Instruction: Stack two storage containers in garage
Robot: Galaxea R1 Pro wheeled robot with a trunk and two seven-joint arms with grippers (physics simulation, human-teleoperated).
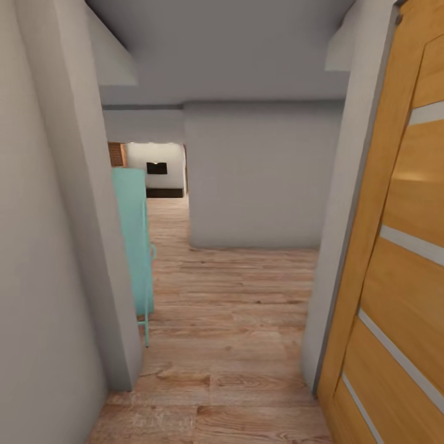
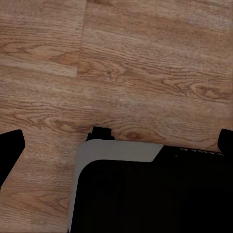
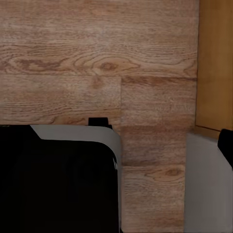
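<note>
1. You are looking down a corridor with a light wood-plank floor. A grey wall crowds you on the left, and a wood-panelled door stands open at your right.
2. Ahead, a white partition wall blocks the middle, so the way on is the gap to its left. Through it you can see the living room, with a strip of red brick, a black TV and a low dark cabinet.
3. The storage containers cannot be made out from here; judging by the task, they wait in that far room, so neither has been collected yet.
4. A tall turquoise piece of furniture juts out from behind the left wall corner, right beside your path.
5. To drive this leg well, steer slightly left of centre, pass between the turquoise piece and the partition, and keep the base away from the door edge (the right wrist view shows the door and a doorframe close by).
6. Both arms appear to hang low, with the wrist cameras facing down at the planks and the robot's dark base.
7. Dark finger parts show at the edges of both wrist views, but you cannot tell how either set of jaws stands.
</note>
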